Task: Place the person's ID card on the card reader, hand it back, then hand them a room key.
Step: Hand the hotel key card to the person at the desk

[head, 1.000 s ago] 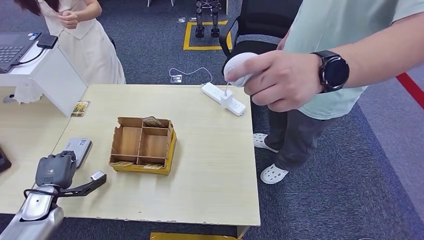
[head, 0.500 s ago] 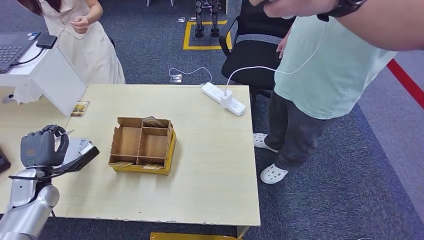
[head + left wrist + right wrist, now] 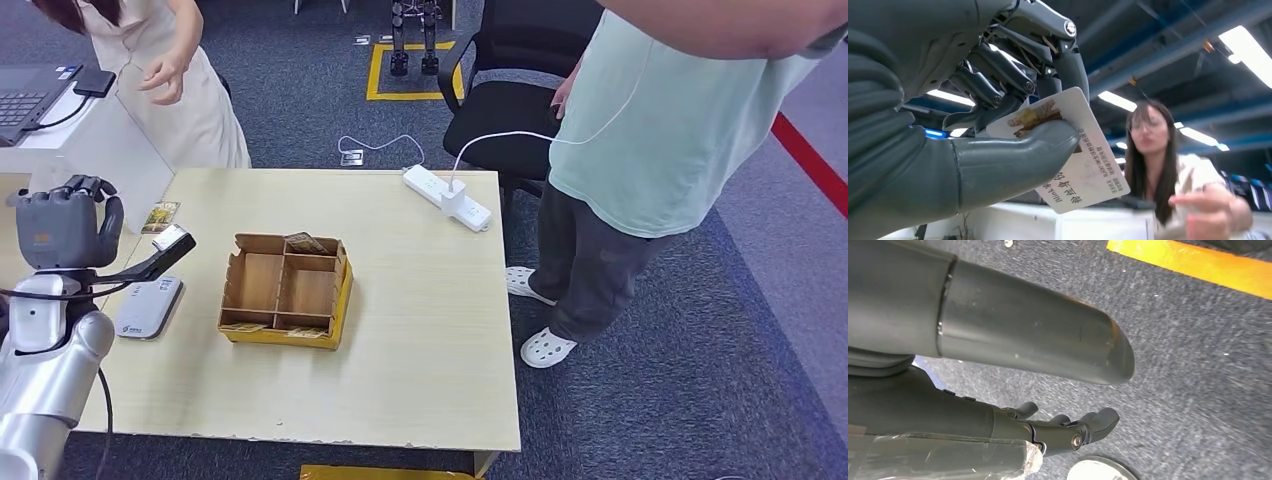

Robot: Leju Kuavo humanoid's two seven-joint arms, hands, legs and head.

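Head view. Landmark: wooden divider box (image 3: 285,290), standing on the light table (image 3: 420,340).
- Left hand (image 3: 65,228): raised above the table's edge, well to the side of the box, fingers curled; the card it grips is hard to make out from here.
- Card reader (image 3: 148,306): flat, grey-white, on the table beside the box, below and just off the raised left hand.
- Small cards lie in the box's outer compartments; which kind cannot be told.
- White power strip (image 3: 447,197): on the table beyond the box, a charger and cable plugged in.
- Person in a cream dress (image 3: 180,90): beyond the table's far corner, one hand lowered toward the left hand.
- Person in a mint shirt (image 3: 660,130): beside the table, on the box's other side.

Left wrist view.
- ID card (image 3: 1075,150): pinched between the thick thumb and the dark fingers (image 3: 998,75) of the left hand, printed face showing, its free end toward the person in the cream dress, whose reaching hand is near but apart.

Right wrist view.
- Right hand (image 3: 1073,427): hangs over grey carpet, fingers open, holding nothing.
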